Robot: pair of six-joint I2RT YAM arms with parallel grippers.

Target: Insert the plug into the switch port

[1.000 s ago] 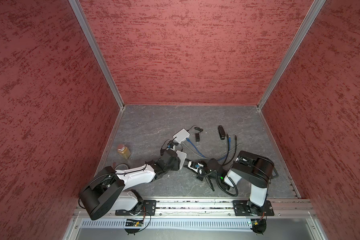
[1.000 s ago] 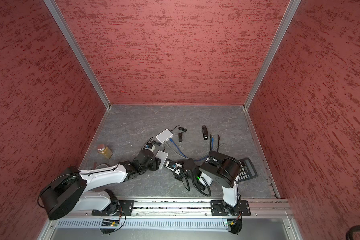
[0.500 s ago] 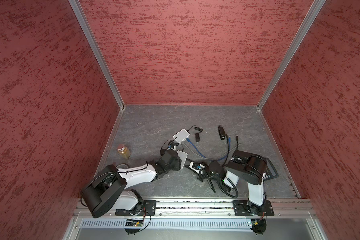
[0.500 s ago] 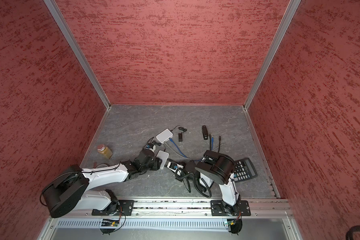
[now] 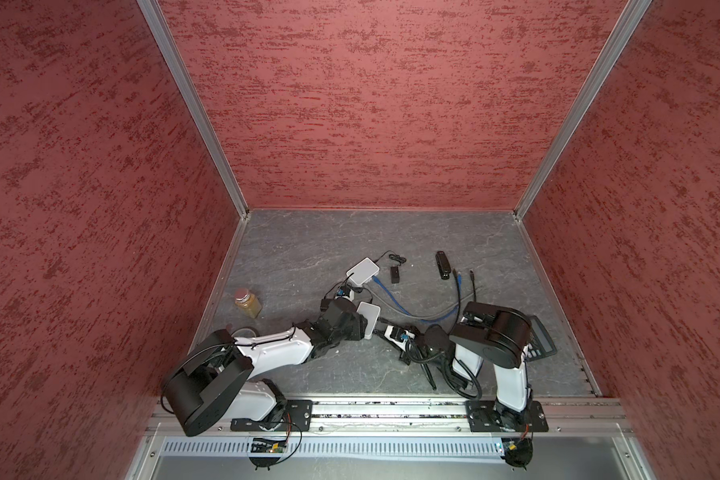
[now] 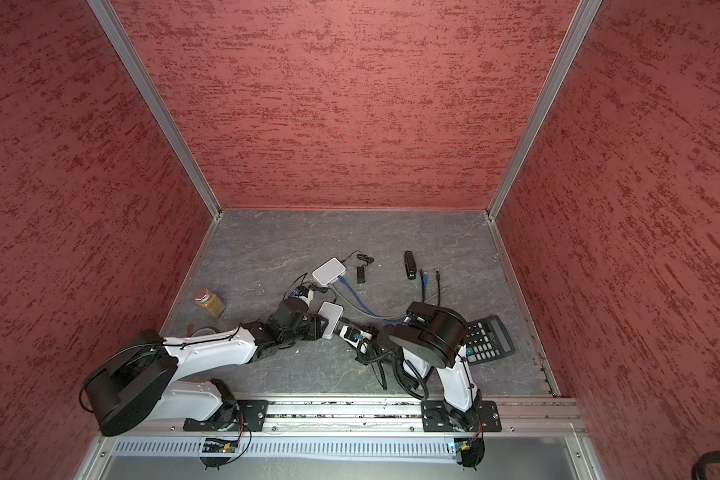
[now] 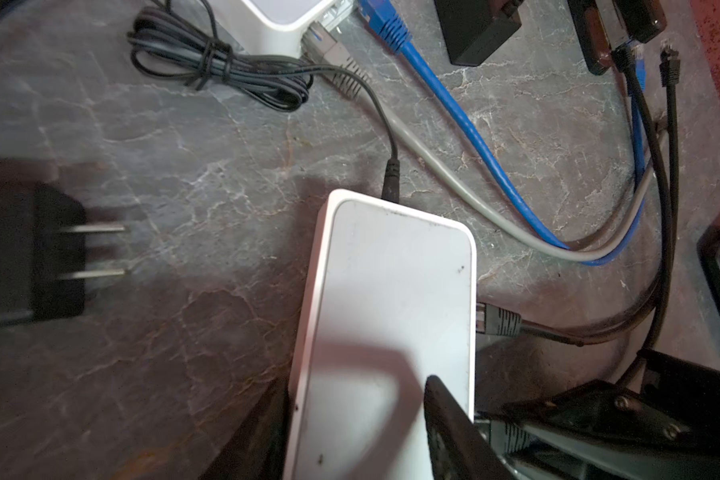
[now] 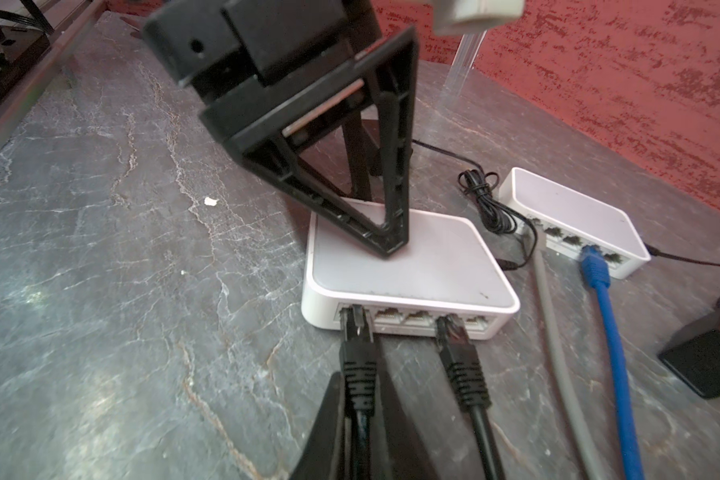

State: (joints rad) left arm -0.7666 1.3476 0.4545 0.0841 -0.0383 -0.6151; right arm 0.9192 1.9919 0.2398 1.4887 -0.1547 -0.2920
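Note:
The white switch (image 8: 408,266) lies flat near the front middle in both top views (image 5: 368,316) (image 6: 331,312). My left gripper (image 7: 356,432) is open over it: one fingertip (image 8: 387,249) rests on its top and the other stands against its far edge. My right gripper (image 8: 360,419) is shut on the ribbed boot of a black plug (image 8: 356,332). That plug's tip sits in the mouth of the end port in the switch's port row; how deep it goes I cannot tell. A second black plug (image 8: 454,336) sits in another port of the same row.
A second white switch (image 5: 362,270) with grey and blue cables (image 7: 454,108) lies further back. A black power adapter (image 7: 26,257) lies near the left gripper. A calculator (image 6: 489,338) lies at the right, a jar (image 5: 247,302) at the left, a dark stapler-like object (image 5: 442,265) behind.
The right arm's elbow has swung left toward the switch, uncovering the calculator, and carried the plug up to the port row. The left gripper stays on the switch.

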